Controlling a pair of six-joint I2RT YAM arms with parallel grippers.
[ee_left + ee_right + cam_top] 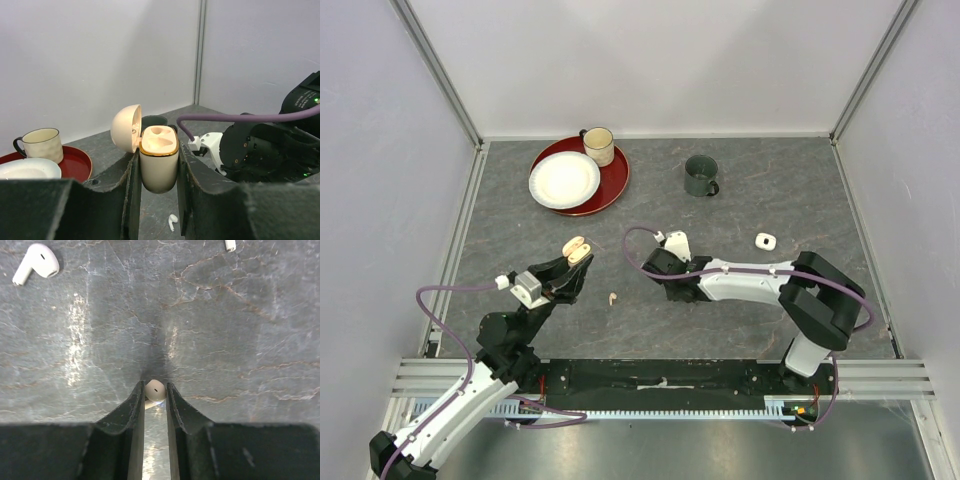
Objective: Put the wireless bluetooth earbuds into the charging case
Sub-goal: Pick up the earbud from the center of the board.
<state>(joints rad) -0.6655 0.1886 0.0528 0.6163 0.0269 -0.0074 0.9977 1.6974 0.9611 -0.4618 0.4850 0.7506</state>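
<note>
My left gripper [577,259] is shut on a pale peach charging case [577,249] and holds it upright above the table. In the left wrist view the case [159,165] sits between my fingers [125,195] with its lid [126,127] open and both sockets empty. My right gripper [658,267] is down at the table, shut on a pale peach earbud [155,390] at its fingertips [137,397]. A white earbud [37,262] lies on the table ahead of it, and another stem [229,245] shows at the top edge. One earbud [611,298] lies between the arms; the left wrist view shows an earbud [172,220] under the case.
A small white closed case [765,241] lies behind the right forearm. A red tray [616,185] at the back left holds a white plate [564,180] and a cream mug [599,146]. A dark green mug [701,176] stands at the back middle.
</note>
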